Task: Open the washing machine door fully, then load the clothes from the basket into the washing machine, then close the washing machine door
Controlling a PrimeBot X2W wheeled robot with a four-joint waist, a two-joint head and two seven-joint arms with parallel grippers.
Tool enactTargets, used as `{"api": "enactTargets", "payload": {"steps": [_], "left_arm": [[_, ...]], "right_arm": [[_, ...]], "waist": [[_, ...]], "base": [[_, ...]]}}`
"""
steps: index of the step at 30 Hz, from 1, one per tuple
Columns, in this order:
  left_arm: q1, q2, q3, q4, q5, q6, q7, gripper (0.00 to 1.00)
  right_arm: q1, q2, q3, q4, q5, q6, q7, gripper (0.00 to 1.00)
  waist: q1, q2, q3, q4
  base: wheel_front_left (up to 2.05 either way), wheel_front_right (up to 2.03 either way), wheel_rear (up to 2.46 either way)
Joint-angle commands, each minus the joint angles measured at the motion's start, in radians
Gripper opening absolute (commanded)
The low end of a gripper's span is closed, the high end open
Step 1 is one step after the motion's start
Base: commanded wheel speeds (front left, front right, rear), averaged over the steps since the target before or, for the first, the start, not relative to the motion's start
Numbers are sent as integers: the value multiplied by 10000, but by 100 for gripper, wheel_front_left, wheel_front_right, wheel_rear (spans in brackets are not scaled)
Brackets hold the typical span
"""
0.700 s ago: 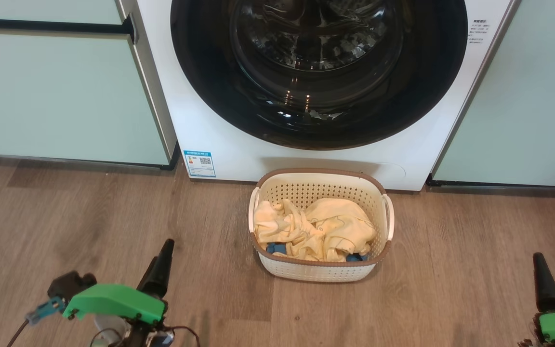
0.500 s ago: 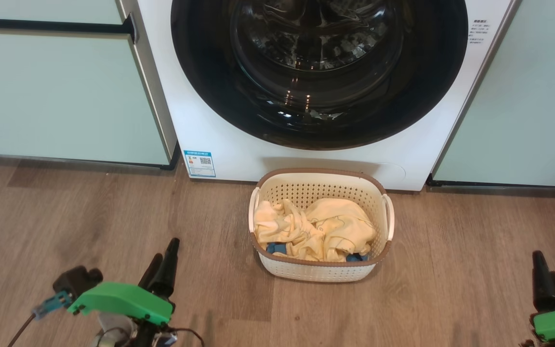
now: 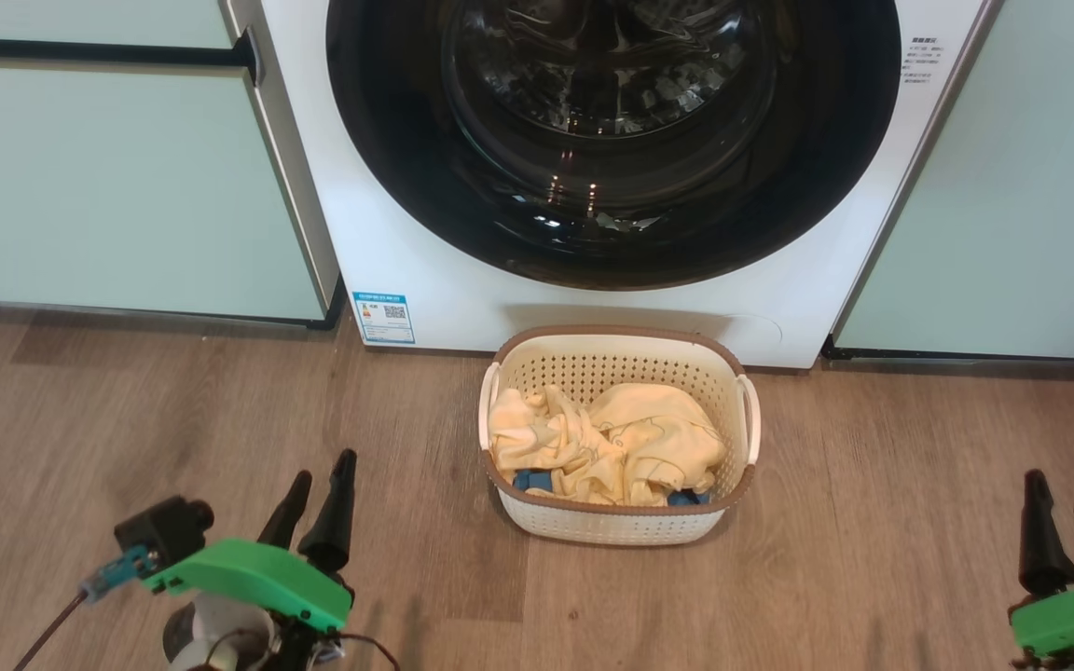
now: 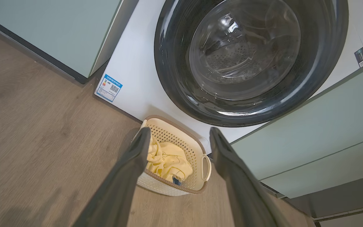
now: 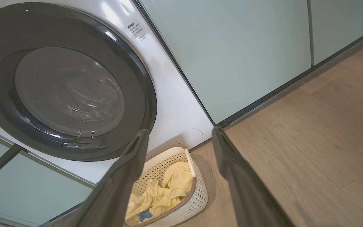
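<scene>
A mint-green left cabinet (image 3: pixel 127 186) stands at the far left. Low on the left, the left gripper (image 3: pixel 323 468) hovers over the wood floor (image 3: pixel 127 401), its 2 fingers pointing toward the washer (image 3: pixel 406 261). Its jaws are spread wide and hold nothing.

A blue-edged sticker (image 3: pixel 384 317) sits at the washer's lower left corner. The round door (image 3: pixel 388 140) is shut, flat against the washer's front, with its glass facing the robot.

The basket (image 3: pixel 616 527) stands upright on the floor just in front of the washer, below the door's lowest edge. Its mouth faces up and its long axis runs left to right, parallel to the washer's front, with 1 handle at each end. The yellow clothes (image 3: pixel 630 438) lie crumpled inside, and a blue piece (image 3: pixel 532 481) peeks out beneath them at the near wall.

Low on the right, the right gripper (image 3: pixel 1059 491) points the same way, well apart from the basket, with its jaws wide and empty. A right cabinet (image 3: pixel 1012 233) closes the scene.
</scene>
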Motion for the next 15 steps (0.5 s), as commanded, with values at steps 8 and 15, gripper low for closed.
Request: {"api": "enactTargets", "payload": {"steps": [8,15], "left_arm": [[-654,206,83,-495,1334,59,-348,100],[-734,190,23,-525,2154,33,-554,100]], "right_arm": [[-558,-175,310,-761,-1481,-18,-147,100],[-572,-291,317,-740,-2467,-20,-210,100]], "waist": [[0,-1,17,-25],[0,-1,35,-22]], "base": [[0,0,0],[0,0,0]]}}
